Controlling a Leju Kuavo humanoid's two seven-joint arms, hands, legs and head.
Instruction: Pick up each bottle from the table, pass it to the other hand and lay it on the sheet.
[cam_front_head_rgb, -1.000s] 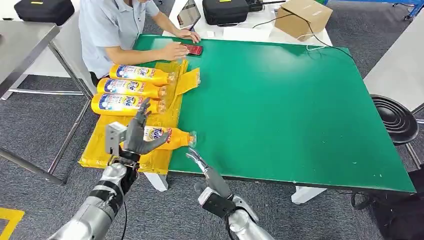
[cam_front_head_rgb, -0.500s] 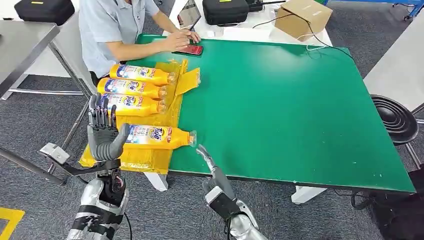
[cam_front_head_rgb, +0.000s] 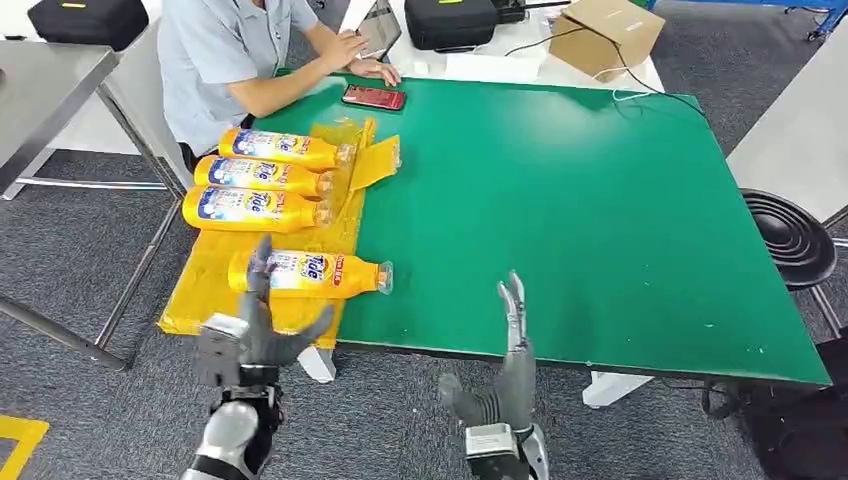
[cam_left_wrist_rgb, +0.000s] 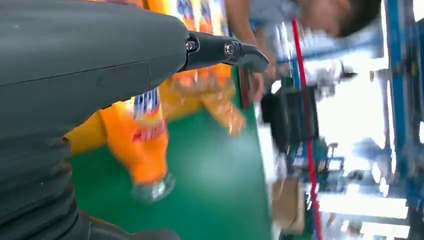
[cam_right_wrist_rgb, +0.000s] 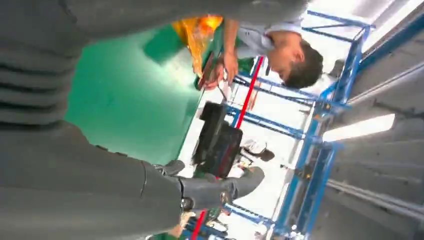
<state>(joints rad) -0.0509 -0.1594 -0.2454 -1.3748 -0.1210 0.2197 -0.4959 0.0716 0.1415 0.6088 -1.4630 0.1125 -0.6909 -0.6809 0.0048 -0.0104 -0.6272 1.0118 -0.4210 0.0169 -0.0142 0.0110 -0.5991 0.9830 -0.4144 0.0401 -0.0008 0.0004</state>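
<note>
The left hand (cam_front_head_rgb: 252, 335) is raised just off the near edge of the table, near its near left corner, fingers apart and pointing up, thumb out to the side, holding nothing. Its fingertips overlap the near end of the yellow sheet (cam_front_head_rgb: 215, 300) in the head view. The right hand (cam_front_head_rgb: 508, 375) stands upright below the near edge, about midway along it, fingers straight and close together, pointing up, thumb hanging to the side; it too is empty.

Half a second ago the left hand stood further left, beside the base of the nearest bottle; it has since drawn back toward the robot. The right hand has moved to the right along the near edge and turned upright from its slanted reach.

The nearest Tide bottle (cam_front_head_rgb: 305, 274) lies on its side on the sheet, cap toward the green tabletop (cam_front_head_rgb: 560, 200), in the same place as before. Three more Tide bottles (cam_front_head_rgb: 255, 175) lie side by side further along the sheet toward the far left corner, unmoved. At the far left corner a seated person (cam_front_head_rgb: 225, 50) has lifted the hand from the red phone (cam_front_head_rgb: 373, 97), which now lies uncovered at the far edge
</note>
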